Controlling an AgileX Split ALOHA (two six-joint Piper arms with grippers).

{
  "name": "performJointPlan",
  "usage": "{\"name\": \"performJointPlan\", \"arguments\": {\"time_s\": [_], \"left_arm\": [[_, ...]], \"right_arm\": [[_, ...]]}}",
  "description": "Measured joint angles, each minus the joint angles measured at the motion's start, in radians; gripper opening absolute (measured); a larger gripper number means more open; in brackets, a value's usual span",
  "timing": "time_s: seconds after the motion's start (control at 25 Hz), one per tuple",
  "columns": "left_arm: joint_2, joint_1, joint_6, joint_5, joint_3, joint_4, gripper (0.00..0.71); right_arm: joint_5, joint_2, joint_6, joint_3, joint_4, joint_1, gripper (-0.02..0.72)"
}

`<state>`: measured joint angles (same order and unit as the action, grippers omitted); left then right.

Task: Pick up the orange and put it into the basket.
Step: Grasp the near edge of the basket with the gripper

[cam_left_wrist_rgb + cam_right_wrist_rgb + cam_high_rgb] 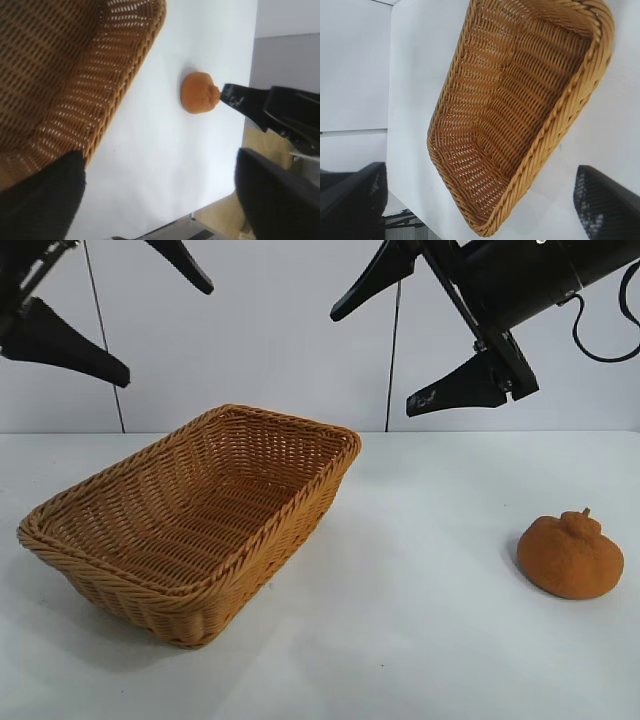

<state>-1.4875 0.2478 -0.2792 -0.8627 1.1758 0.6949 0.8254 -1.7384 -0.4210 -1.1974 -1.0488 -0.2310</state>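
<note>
Nothing is done yet: the knobbly dull-orange fruit [571, 556] is sitting on the white bench [420, 640] at four o'clock, well apart from the empty tan wicker basket [300, 502]. Left tool [120, 310] and right tool [420, 335] are hanging overhead, both gaping, holding nothing.

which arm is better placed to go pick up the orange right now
Right, probably. The orange lies on the table's right side, almost under the open right end effector. The left end effector, also open, hangs above the empty basket.
</note>
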Motion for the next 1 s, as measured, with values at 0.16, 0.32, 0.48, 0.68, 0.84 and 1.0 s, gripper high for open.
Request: {"name": "performJointPlan", "arguments": {"time_s": [0.16,0.32,0.48,0.68,0.84,1.0], "left_arm": [[0.064,0.064,-0.316,-0.035,-0.013,-0.224,0.582],[0.080,0.136,-0.561,-0.040,-0.082,-0.389,0.582],[0.080,0.180,-0.746,0.014,-0.185,-0.514,0.582],[0.080,0.182,-0.866,0.127,-0.274,-0.583,0.582],[0.080,0.182,-0.884,0.191,-0.280,-0.586,0.582],[0.068,0.183,-0.900,0.223,-0.280,-0.587,0.582]], "right_arm": [[-0.001,0.000,0.000,0.000,0.000,0.000,0.694],[-0.001,0.000,0.000,0.000,0.000,0.000,0.694],[-0.003,0.000,0.000,0.000,0.000,0.000,0.694],[-0.003,0.000,0.000,0.000,0.000,0.000,0.694],[-0.003,0.000,0.000,0.000,0.000,0.000,0.694],[-0.003,0.000,0.000,0.000,0.000,0.000,0.694]]}}
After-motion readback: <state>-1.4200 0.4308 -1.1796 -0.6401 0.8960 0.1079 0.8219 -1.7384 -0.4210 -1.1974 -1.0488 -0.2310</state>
